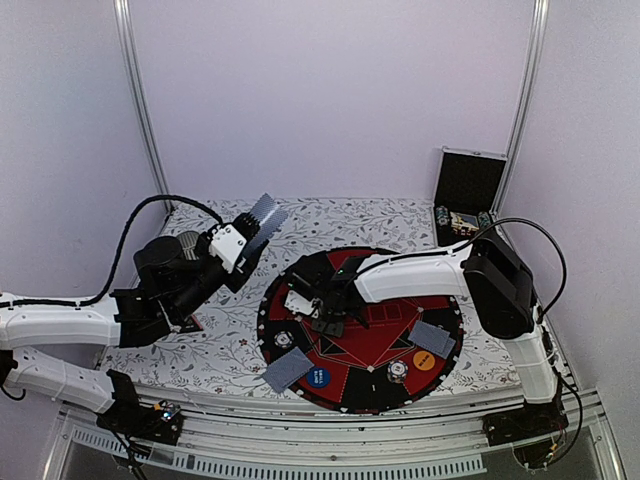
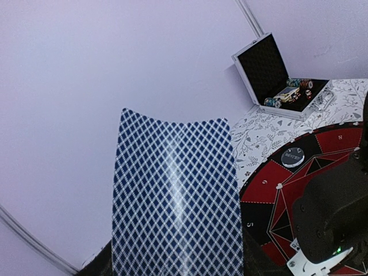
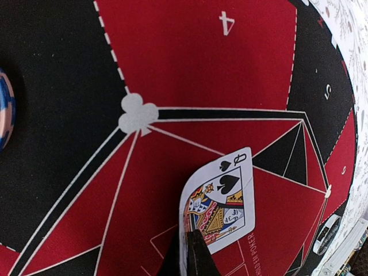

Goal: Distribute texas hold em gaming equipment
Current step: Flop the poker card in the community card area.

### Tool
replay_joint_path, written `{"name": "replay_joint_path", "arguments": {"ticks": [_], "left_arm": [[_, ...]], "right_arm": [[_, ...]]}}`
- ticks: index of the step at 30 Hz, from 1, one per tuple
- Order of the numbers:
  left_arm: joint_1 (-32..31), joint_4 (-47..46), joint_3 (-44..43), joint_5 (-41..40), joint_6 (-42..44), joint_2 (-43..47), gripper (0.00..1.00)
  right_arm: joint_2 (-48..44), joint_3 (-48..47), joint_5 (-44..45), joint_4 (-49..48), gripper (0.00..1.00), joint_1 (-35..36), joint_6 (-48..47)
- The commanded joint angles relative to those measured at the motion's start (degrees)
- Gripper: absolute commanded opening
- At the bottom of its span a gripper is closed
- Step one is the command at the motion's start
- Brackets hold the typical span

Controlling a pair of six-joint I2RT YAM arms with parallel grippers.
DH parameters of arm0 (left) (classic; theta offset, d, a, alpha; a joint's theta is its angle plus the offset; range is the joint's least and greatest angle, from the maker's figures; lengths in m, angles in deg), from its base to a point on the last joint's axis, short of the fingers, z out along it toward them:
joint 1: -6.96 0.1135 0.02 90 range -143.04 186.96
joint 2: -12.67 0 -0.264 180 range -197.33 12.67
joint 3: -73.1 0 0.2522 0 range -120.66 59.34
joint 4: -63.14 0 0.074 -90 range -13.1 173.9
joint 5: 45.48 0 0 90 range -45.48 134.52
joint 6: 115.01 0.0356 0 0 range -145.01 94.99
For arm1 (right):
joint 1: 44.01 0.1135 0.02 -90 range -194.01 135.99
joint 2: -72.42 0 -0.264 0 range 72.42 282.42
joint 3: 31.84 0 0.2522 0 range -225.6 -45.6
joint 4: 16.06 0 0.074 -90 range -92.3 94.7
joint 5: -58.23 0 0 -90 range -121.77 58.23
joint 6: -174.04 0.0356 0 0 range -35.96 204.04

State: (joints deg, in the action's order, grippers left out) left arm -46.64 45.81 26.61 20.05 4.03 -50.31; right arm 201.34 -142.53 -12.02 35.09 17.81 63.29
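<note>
A stack of playing cards (image 1: 266,214) with blue-checked backs is raised over the table's left side, and my left gripper (image 1: 250,238), about half open, holds it. In the left wrist view the cards (image 2: 175,195) hide the fingers. My right gripper (image 1: 312,306) is low over the round red-and-black mat (image 1: 372,392), shut on one card. That card is a queen of spades (image 3: 224,192), face towards the camera, pinched at its lower edge by the gripper (image 3: 194,240). Two face-down cards (image 1: 287,370) (image 1: 432,338), a blue disc (image 1: 318,377), an orange disc (image 1: 425,360) and chips (image 1: 397,370) (image 1: 283,340) lie on the mat.
An open black silver-edged case (image 1: 468,190) with chips inside stands at the back right. A striped chip (image 3: 3,109) shows at the left edge of the right wrist view. A round silver disc (image 2: 292,156) lies on the mat. A flowered cloth (image 1: 330,225) covers the table.
</note>
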Motion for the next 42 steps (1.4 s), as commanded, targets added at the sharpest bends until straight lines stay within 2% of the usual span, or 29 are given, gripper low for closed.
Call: {"name": "replay_joint_path", "arguments": {"ticks": [1,7,11,14,22,31,33,36,39,42], "left_arm": [[0.7,-2.5,-1.2,0.4,-0.6,0.8,0.52],[0.7,-2.5,-1.3,0.3,-0.6,0.8,0.52],[0.6,-2.5,-1.2,0.1,-0.4,0.8,0.52],[0.7,-2.5,-1.2,0.3,-0.4,0.8,0.52],[0.9,-2.5,-1.2,0.4,-0.4,0.4,0.52],[1.1,-2.5,-1.2,0.5,-0.5,0.4,0.52],[1.2,-2.5,-1.2,0.5,-0.5,0.4,0.52],[1.2,-2.5,-1.2,0.5,-0.6,0.6,0.52],[1.2,-2.5,-1.2,0.6,-0.6,0.6,0.52],[1.2,-2.4,-1.2,0.5,-0.6,0.4,0.52]], "right_arm": [[1.3,0.9,-2.2,5.9,0.02,0.1,2.4],[0.7,1.7,-2.2,4.3,0.03,0.0,0.9],[0.3,2.1,-1.6,4.1,0.24,0.1,-0.3],[-1.0,3.1,-2.1,3.0,0.34,0.2,-0.9],[-3.8,5.0,-4.4,1.3,0.43,1.1,-2.7],[-11.9,9.5,-14.2,-3.2,0.60,1.3,-3.6],[-14.5,10.9,-16.8,-5.0,0.61,-0.1,-3.2],[-17.8,11.8,-23.5,-7.8,0.60,-5.7,3.1],[-18.2,13.0,-26.4,-11.0,0.54,-11.0,14.3],[-15.5,12.4,-23.2,-10.5,0.44,-12.7,20.7]]}}
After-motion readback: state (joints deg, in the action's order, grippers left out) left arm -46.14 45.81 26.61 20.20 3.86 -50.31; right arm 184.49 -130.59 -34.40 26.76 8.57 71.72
